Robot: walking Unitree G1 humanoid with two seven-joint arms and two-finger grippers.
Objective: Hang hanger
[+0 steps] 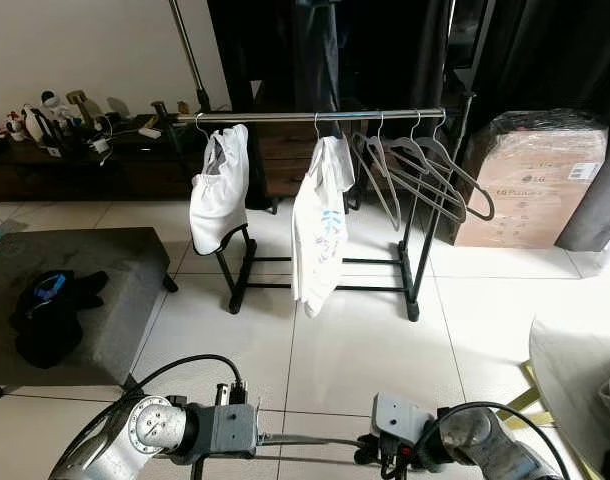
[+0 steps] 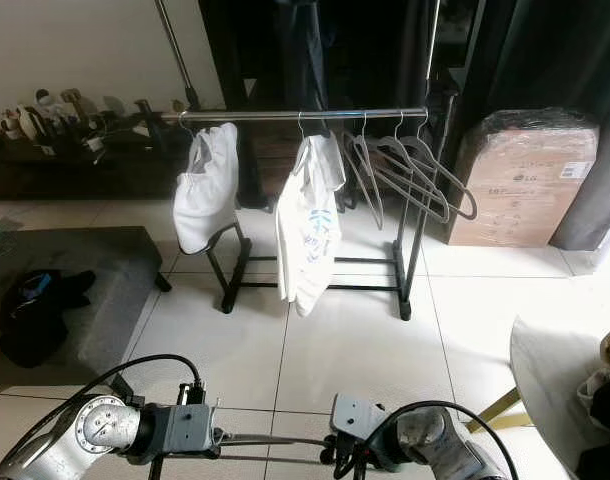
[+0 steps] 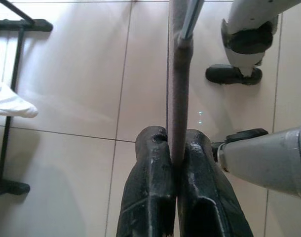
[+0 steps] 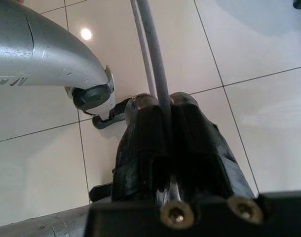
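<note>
A thin grey hanger (image 1: 315, 440) lies level between my two grippers, low at the near edge of the eye views. My left gripper (image 3: 176, 143) is shut on one grey bar of the hanger (image 3: 178, 89). My right gripper (image 4: 163, 106) is shut on another thin bar of the hanger (image 4: 151, 49). Ahead stands a black clothes rack with a silver rail (image 1: 315, 116). On the rail hang a white garment (image 1: 220, 190), a white printed shirt (image 1: 320, 225) and several empty grey hangers (image 1: 425, 170). The rack is well beyond both grippers.
A grey bench (image 1: 105, 270) with a black garment (image 1: 50, 310) stands at the left. A wrapped cardboard box (image 1: 530, 180) sits right of the rack, and a round table edge (image 1: 575, 380) is near right. White tile floor (image 1: 355, 340) lies between me and the rack.
</note>
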